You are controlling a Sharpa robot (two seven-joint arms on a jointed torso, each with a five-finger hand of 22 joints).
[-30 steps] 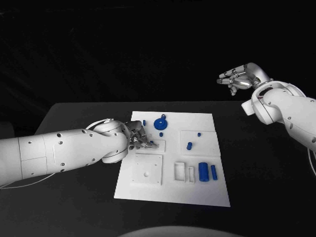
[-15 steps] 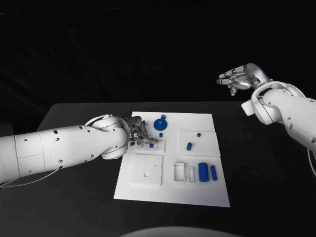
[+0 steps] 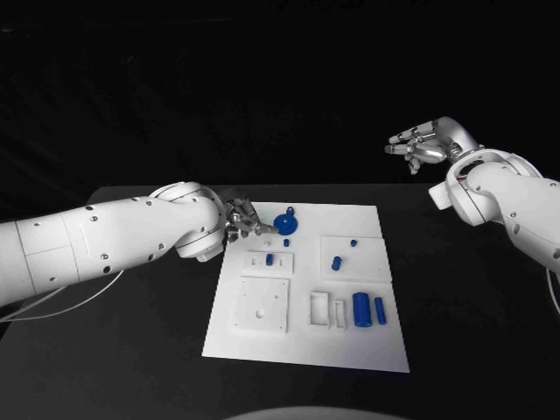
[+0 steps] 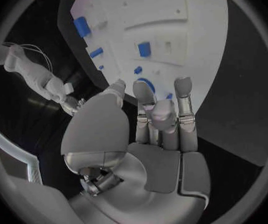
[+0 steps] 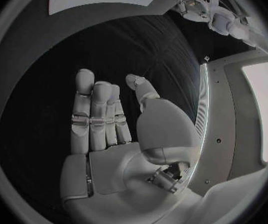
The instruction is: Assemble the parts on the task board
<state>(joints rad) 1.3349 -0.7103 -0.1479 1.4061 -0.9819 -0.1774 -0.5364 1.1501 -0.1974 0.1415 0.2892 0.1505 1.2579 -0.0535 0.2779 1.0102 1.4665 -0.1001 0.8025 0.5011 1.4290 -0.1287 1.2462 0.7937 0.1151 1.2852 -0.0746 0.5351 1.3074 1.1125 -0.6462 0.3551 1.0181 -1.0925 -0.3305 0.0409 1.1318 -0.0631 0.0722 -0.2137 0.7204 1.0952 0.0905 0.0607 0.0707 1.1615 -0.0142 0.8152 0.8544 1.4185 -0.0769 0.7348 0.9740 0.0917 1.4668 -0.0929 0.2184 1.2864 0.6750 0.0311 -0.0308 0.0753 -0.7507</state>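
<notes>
The white task board [image 3: 308, 337] lies in the middle of the black table. A small blue peg [image 3: 270, 259] stands in a little white block near the board's left side. My left hand [image 3: 245, 220] hovers at the board's far left corner, fingers stretched out and holding nothing, beside a round blue part [image 3: 286, 223]. In the left wrist view the left hand [image 4: 156, 129] reaches over the board [image 4: 190, 15], with the round part [image 4: 148, 84] just past its fingertips. My right hand [image 3: 422, 144] is raised off to the far right, fingers apart and holding nothing; the right wrist view shows the same right hand [image 5: 103, 129].
Other blue parts lie on the board: two short pegs [image 3: 337, 261] on a square plate at the right and two cylinders [image 3: 360, 309] near the front. A larger white square plate [image 3: 262, 304] sits at the front left. Bare black table surrounds the board.
My left hand has drawn back from the little white block toward the board's far left corner, uncovering the blue peg standing there. The right hand has barely moved.
</notes>
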